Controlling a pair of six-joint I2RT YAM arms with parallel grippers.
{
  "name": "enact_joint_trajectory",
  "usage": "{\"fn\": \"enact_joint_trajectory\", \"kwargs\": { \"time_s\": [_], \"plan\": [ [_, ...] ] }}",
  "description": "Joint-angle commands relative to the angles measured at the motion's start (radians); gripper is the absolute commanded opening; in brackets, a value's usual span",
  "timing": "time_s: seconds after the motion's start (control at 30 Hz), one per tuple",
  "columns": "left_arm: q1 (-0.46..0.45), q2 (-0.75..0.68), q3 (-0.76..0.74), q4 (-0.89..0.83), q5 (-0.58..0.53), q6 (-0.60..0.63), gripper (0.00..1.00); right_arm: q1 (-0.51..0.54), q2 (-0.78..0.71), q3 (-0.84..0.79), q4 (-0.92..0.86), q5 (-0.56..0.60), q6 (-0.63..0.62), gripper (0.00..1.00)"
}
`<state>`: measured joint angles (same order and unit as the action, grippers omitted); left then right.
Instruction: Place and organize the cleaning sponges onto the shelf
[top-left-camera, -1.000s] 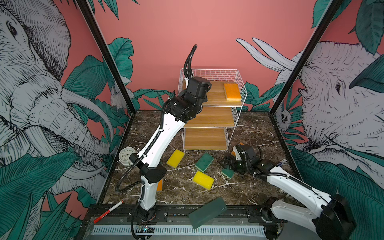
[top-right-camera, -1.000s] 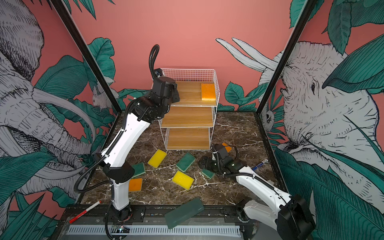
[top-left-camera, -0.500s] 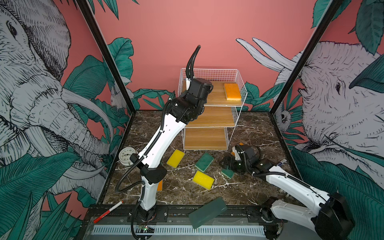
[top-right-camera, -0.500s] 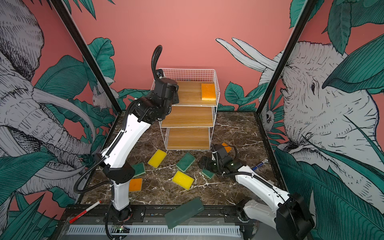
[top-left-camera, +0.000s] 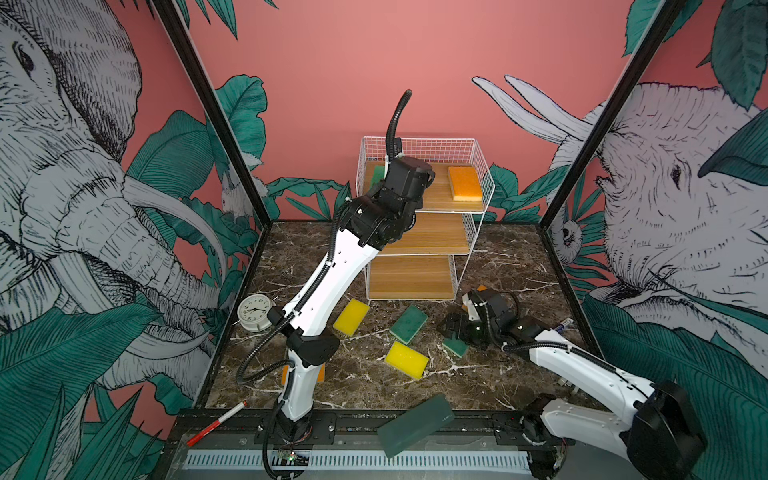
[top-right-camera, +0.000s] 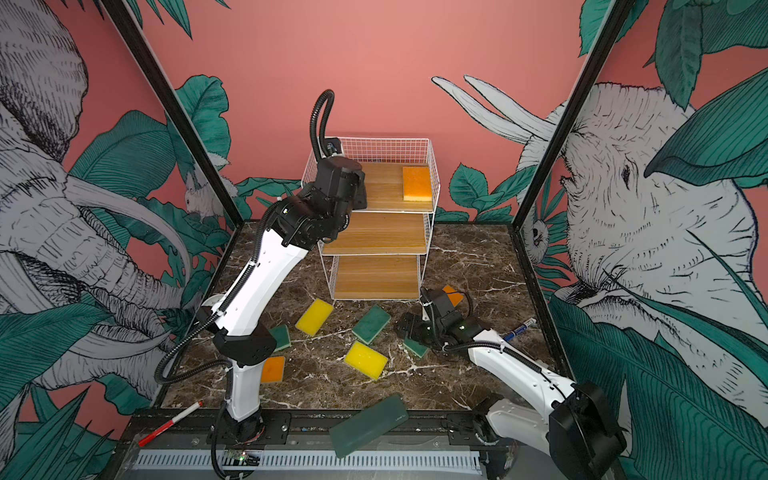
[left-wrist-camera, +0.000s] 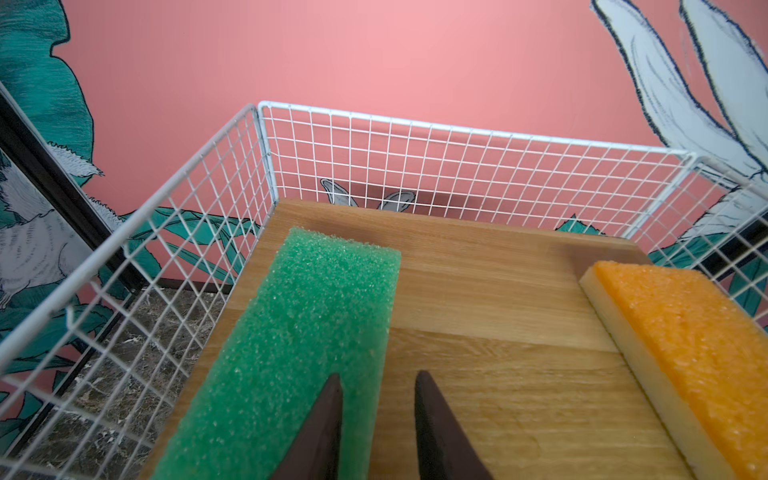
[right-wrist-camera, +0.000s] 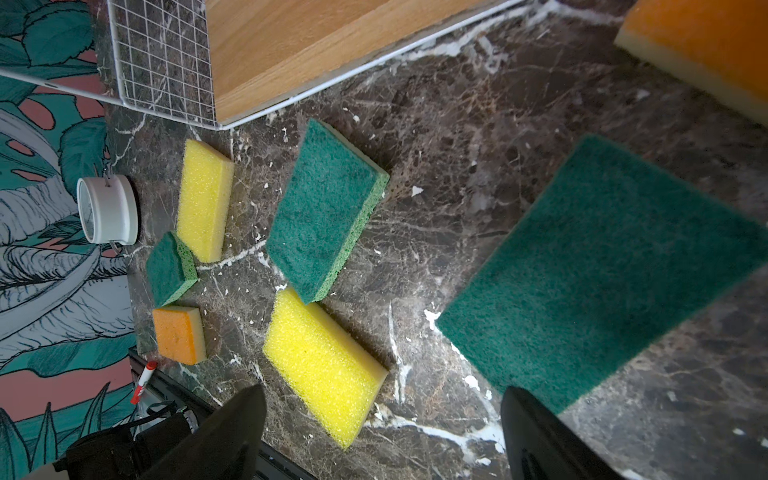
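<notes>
The shelf (top-left-camera: 478, 166) is a white wire rack with three stepped wooden boards. On its top board lie an orange sponge (top-left-camera: 464, 183) (left-wrist-camera: 685, 332) and a green sponge (top-left-camera: 377, 174) (left-wrist-camera: 299, 332), which rests flat by the wire side. My left gripper (left-wrist-camera: 376, 376) hovers over the green sponge's edge, its jaws slightly apart and open. On the marble floor are two yellow sponges (top-left-camera: 351, 316) (top-left-camera: 406, 360) and a dark green one (top-left-camera: 408, 323). My right gripper (right-wrist-camera: 382, 390) is wide open and empty, low over the floor beside another dark green sponge (right-wrist-camera: 602, 270).
More sponges lie near the left arm's base: one orange (top-right-camera: 273, 368) and one green (top-right-camera: 280, 336). Another orange one (top-right-camera: 452, 294) sits behind the right arm. A white clock (top-left-camera: 255, 312), a red-tipped pen (top-left-camera: 216, 424), a blue marker (top-right-camera: 519, 328) and a dark green slab (top-left-camera: 415, 424) are also here.
The left wrist has shifted slightly to the right over the top board and its jaws have parted a little. The right arm has barely moved.
</notes>
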<state>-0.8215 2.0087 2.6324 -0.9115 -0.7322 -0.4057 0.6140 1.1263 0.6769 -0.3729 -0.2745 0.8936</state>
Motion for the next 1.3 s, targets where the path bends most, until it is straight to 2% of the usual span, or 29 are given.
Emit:
{"fn": "enact_joint_trajectory", "kwargs": {
  "time_s": [0.0,0.13,0.37,1.07,1.27],
  "plan": [
    [-0.001,-0.013,0.021,0.027,0.011,0.022,0.33,-0.001,0.004,0.018,0.029,-0.007,0.005,0.91],
    [0.001,-0.002,0.023,0.034,0.002,0.030,0.32,-0.002,0.010,0.024,0.029,-0.009,0.005,0.91],
    [0.024,0.018,0.024,0.036,0.048,0.013,0.31,-0.002,0.009,0.023,0.039,-0.006,0.010,0.91],
    [0.025,0.040,0.029,0.022,-0.102,0.015,0.36,-0.002,0.016,0.019,0.048,-0.015,0.010,0.91],
    [0.025,0.053,0.029,0.054,-0.095,0.027,0.36,-0.002,0.020,0.019,0.055,-0.018,0.011,0.91]
  ]
}}
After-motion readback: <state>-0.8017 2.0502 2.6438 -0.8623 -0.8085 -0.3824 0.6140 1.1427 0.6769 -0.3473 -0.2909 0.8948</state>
